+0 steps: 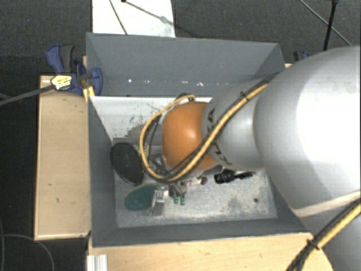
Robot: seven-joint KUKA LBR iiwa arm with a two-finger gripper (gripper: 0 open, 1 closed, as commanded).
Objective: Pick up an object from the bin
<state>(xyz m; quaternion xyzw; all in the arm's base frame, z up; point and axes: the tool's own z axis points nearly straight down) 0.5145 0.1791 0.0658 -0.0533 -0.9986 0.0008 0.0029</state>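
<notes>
The gripper (169,200) hangs near the bin's (102,196) front; a teal lump (139,197) lies just beside it, toward the left wall. I cannot tell whether it is released or clenched.

The floor (34,16) is dark grey and carpet-like, with fine pale specks. It extends across the far and left parts of the scene. A black cable (22,95) crosses it at the left. A white sheet (148,10) lies at the far side. A thin dark rod (331,24) stands at the far right. Lighting is even.
</notes>
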